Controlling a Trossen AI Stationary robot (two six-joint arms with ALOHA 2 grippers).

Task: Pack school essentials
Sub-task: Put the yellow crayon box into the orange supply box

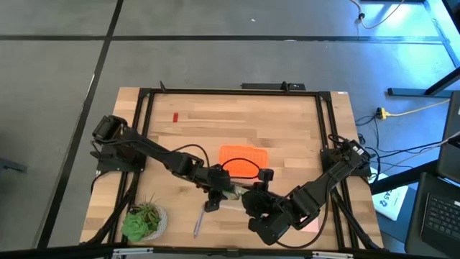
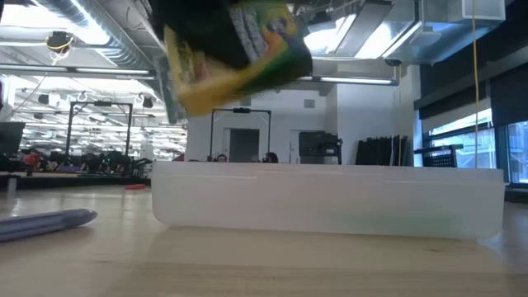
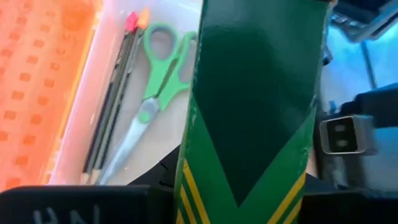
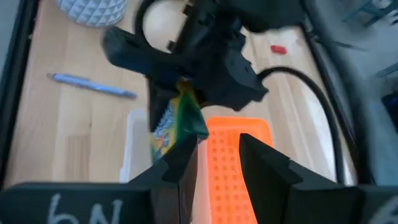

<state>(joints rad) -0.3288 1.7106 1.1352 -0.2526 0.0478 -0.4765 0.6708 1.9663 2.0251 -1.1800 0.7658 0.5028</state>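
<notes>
My left gripper is shut on the yellow-green crayon box and holds it over the clear case. Inside the case lie the green-handled scissors and two thin pencils. My right gripper is open just right of the left one, high above the table, and touches nothing. The greyish-purple pen lies on the table near the front edge. The red eraser sits far back on the left. The pink note pad shows partly under my right arm. My left gripper holds the crayon box by its upper end, coming from above. The gripper's own body hides the exact spot of contact. The box hangs tilted below the fingers, lifted clear above the case.
The orange lid lies flat just behind the case. The potted plant stands at the near left corner. Black frame rails run along the table's sides. Bare wood lies in the far half of the table.
</notes>
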